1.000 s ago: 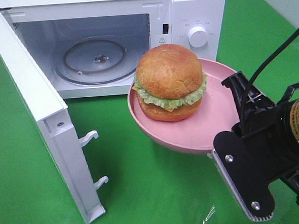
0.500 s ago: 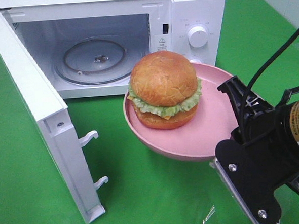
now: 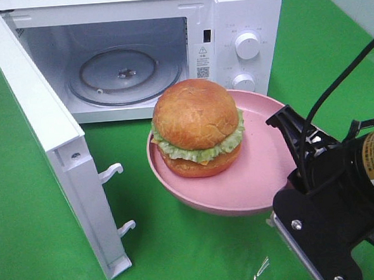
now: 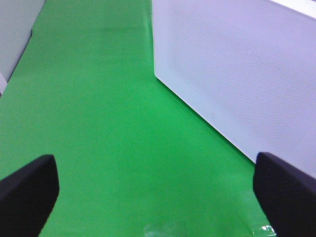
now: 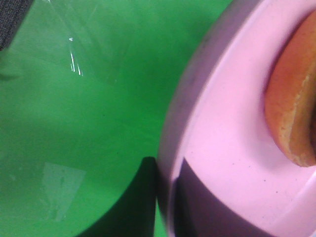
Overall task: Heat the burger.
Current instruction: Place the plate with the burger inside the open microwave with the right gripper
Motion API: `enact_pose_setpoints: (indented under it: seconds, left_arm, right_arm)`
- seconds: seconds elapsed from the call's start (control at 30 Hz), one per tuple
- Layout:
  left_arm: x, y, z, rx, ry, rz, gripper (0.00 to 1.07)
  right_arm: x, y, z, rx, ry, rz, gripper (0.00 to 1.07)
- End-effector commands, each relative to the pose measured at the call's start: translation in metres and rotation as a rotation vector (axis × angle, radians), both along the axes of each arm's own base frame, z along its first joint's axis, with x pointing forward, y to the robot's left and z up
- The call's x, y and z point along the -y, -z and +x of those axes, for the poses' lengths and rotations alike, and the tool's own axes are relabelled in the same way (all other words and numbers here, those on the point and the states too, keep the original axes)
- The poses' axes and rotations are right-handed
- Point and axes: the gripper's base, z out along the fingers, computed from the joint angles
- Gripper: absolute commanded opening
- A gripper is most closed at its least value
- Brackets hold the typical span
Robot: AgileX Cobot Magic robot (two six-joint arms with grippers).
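Note:
The burger [image 3: 197,126], with a golden-brown bun and green lettuce, sits on a pink plate [image 3: 265,167] held in the air in front of the open microwave [image 3: 230,23]. My right gripper [image 3: 286,186] is shut on the plate's near right rim. In the right wrist view its dark fingers [image 5: 148,197] clamp the pink plate [image 5: 222,123], and an edge of the burger [image 5: 296,113] shows. My left gripper [image 4: 158,197] is open over the green cloth with nothing between its fingers. It does not appear in the high view.
The microwave door [image 3: 47,136] swings out to the left, latch hooks facing the plate. A glass turntable [image 3: 122,71] lies in the cavity. Two knobs [image 3: 247,45] are on the panel. The left wrist view shows the door's outer face [image 4: 237,64] close by. Green cloth covers the table.
The plate with the burger has moved left and toward the table's front, uncovering the lower knob. The right arm moved with it. The microwave is unchanged.

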Motion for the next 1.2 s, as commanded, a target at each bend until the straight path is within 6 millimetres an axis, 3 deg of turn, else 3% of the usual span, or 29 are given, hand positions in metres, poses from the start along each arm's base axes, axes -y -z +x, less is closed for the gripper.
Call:
enact_pose_setpoints:
  seconds: [0.03,0.37,0.53,1.2]
  left_arm:
    - [0.0,0.0,-0.002,0.028,0.001,0.003,1.02]
    - [0.0,0.0,-0.002,0.028,0.001,0.003,1.02]
    - [0.0,0.0,-0.002,0.028,0.001,0.003,1.02]
    - [0.0,0.0,-0.002,0.028,0.001,0.003,1.02]
  right_arm:
    - [-0.005,-0.005,0.001,0.024,-0.03,0.045,0.0]
    - [-0.005,-0.004,-0.001,0.0,-0.051,0.048,0.0]
    - [0.007,-0.003,0.01,-0.006,0.001,0.044,0.0]
    - [0.026,-0.005,0.029,0.008,0.031,0.089,0.01]
